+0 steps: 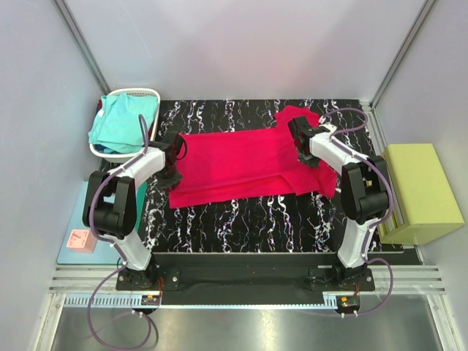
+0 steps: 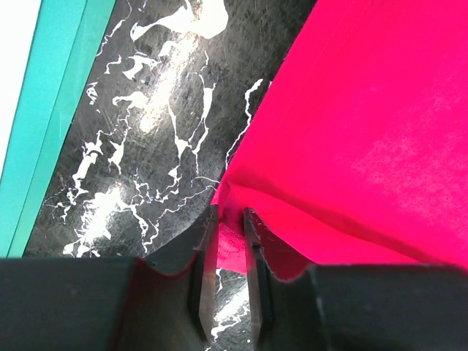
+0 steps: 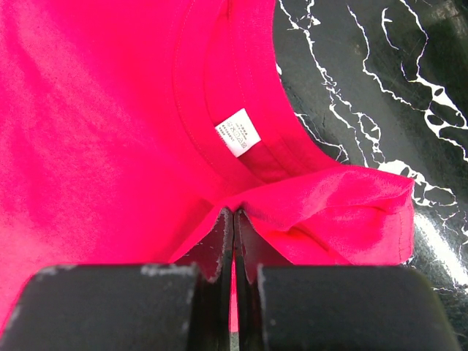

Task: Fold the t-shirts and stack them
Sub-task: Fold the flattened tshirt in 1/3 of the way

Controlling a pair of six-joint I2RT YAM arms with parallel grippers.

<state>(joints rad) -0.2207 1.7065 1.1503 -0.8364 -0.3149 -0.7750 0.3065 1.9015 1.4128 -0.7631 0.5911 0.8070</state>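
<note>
The crimson-red t-shirt point(image 1: 241, 164) lies spread across the black marbled table point(image 1: 241, 216), hem to the left and collar to the right. My left gripper point(image 1: 178, 150) is opening at its left edge; in the left wrist view point(image 2: 228, 212) red cloth point(image 2: 365, 131) sits bunched between the fingers. My right gripper point(image 1: 298, 139) is shut on the shirt beside the collar; in the right wrist view point(image 3: 234, 212) the jaws pinch a fold below the white neck tag point(image 3: 238, 132). The turquoise t-shirt point(image 1: 121, 121) lies crumpled in a white basket point(image 1: 135, 93) at the far left.
A yellow-green block point(image 1: 420, 191) stands off the table's right edge. A light-blue mat point(image 1: 77, 212) with a small pink cube point(image 1: 80, 240) lies at the near left. Grey walls enclose the back and sides.
</note>
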